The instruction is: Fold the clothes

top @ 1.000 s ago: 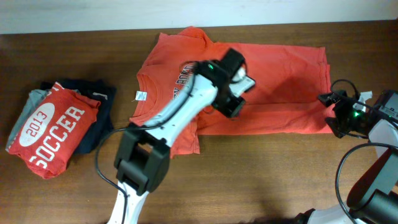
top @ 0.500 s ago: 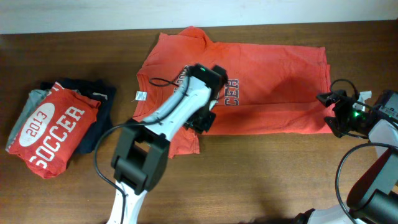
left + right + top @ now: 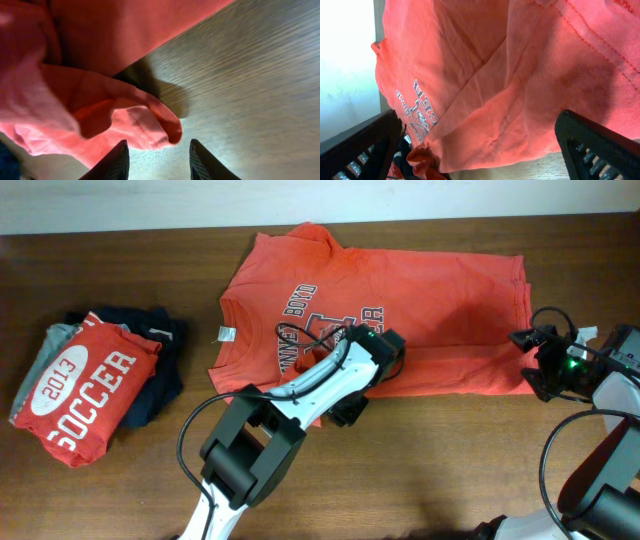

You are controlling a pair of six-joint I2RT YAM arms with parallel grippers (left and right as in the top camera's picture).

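At far left a folded pile [image 3: 90, 385] sat well apart from my work. Next came the shirt [image 3: 440, 310], spread print-up across the back middle of the wooden table [image 3: 450, 470], its small white tag [image 3: 226, 333] to the left and its hem [image 3: 523, 290] to the right. It was thin, soft orange-red knit, wrinkled, with stitched edges. I judged it light and limp, sure to sag and bunch rather than hold a crease, and unlikely to slide on the matt wood grain. My left pincer [image 3: 157, 159] hung at its near edge, fingers spread with bare table between them and a loose rolled lip [image 3: 150, 125] of cloth just ahead, nothing pinched. I judged seams and corners the best holds. At the right, my right pincer [image 3: 527, 366] stood spread wide at the hem corner, gripping nothing that I could see.
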